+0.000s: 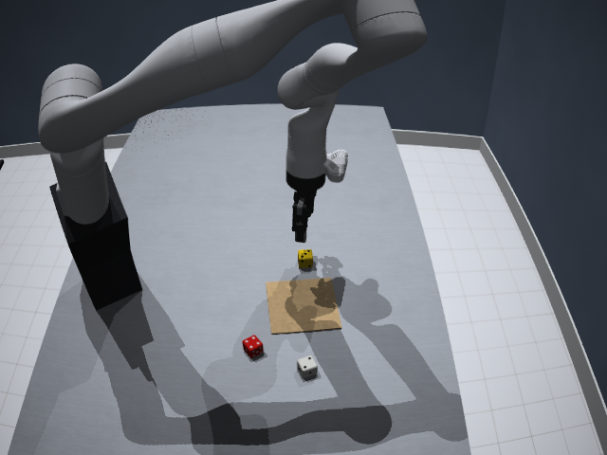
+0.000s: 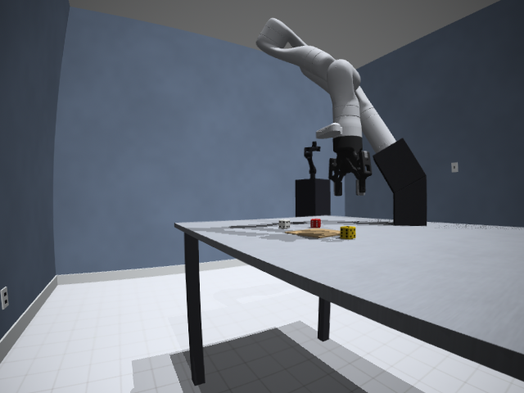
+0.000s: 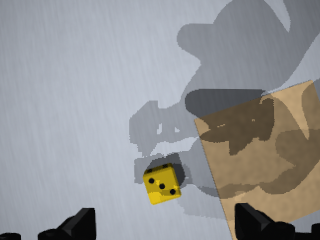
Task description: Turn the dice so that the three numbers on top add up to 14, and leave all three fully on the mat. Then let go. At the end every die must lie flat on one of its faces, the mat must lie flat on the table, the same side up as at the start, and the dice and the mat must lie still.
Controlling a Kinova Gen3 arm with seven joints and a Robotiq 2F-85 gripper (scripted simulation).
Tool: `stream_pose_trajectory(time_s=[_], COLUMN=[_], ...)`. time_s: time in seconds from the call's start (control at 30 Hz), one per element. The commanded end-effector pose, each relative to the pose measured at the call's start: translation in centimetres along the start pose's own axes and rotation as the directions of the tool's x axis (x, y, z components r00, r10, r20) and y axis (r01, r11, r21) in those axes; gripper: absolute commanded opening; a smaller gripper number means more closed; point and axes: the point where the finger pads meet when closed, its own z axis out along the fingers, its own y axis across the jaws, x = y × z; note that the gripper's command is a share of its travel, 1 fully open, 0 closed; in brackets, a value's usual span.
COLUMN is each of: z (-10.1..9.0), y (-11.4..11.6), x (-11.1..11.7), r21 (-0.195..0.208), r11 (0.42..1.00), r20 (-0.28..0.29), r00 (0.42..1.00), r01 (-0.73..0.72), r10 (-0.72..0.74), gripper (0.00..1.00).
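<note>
The yellow die (image 1: pixel 304 259) (image 2: pixel 347 232) (image 3: pixel 161 185) lies flat on the table, off the mat, with three pips on top. The tan mat (image 1: pixel 279 313) (image 2: pixel 313 233) (image 3: pixel 240 165) lies flat, just below that die in the top view. The red die (image 1: pixel 252 346) (image 2: pixel 315 223) shows four on top and lies off the mat's lower left corner. The white die (image 1: pixel 307 366) (image 2: pixel 283 223) shows two on top and lies below the mat. My gripper (image 1: pixel 300 240) (image 2: pixel 349 194) (image 3: pixel 165 221) is open and empty, pointing down, well above the table near the yellow die.
The grey table (image 1: pixel 195 245) (image 2: pixel 422 270) carries the arm's black base (image 1: pixel 105 264) (image 2: pixel 409 203) at the left in the top view. The arm's shadows fall over the mat and the table around it. The table's right edge is well clear of the dice.
</note>
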Motion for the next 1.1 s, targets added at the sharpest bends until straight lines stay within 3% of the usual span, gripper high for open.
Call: stream_pose_trajectory(time_s=[0.0, 0.47, 1.07], z=[0.21, 0.47, 0.55], y=[-0.08, -0.07, -0.07], x=[0.28, 0.26, 0.26], r21=[0.003, 0.003, 0.003], r11=[0.999, 0.977, 0.964], r20=[-0.001, -0.002, -0.002], r00=[0.999, 0.977, 0.964], r01=[0.038, 0.212, 0.268], r10=[-0.038, -0.212, -0.268], gripper=[1.0, 1.0, 1.0])
